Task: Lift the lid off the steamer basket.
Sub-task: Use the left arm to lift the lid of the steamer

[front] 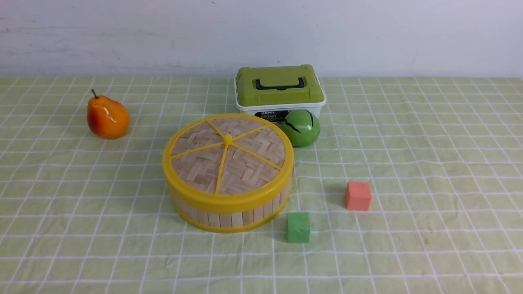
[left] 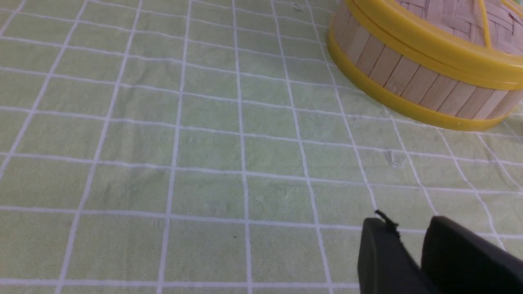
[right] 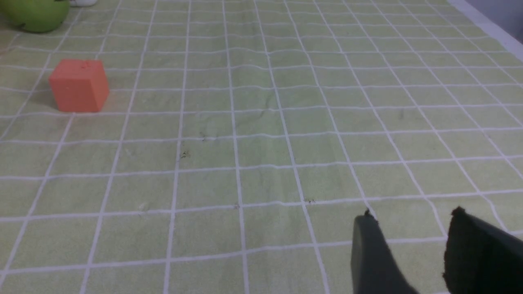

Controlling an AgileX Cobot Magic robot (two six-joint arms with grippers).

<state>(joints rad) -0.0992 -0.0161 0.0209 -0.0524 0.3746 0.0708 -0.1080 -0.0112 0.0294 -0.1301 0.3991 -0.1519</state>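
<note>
The steamer basket (front: pixel 229 218) stands mid-table, a round wall of upright bamboo slats between yellow rims. The lid (front: pixel 227 157), woven bamboo with a thick yellow rim and yellow spokes, sits shut on top of it. Neither arm shows in the front view. In the left wrist view, the basket (left: pixel 408 77) and the lid's rim (left: pixel 429 38) lie well beyond my left gripper (left: pixel 408 222), which hangs over bare cloth, open with nothing between its fingers. My right gripper (right: pixel 410 216) is also open and empty over the cloth.
An orange pear (front: pixel 107 117) lies far left. A white box with a green lid (front: pixel 278 87) and a green ball (front: pixel 301 128) stand right behind the basket. An orange cube (front: pixel 358 195) and a green cube (front: pixel 298 227) sit to its right front.
</note>
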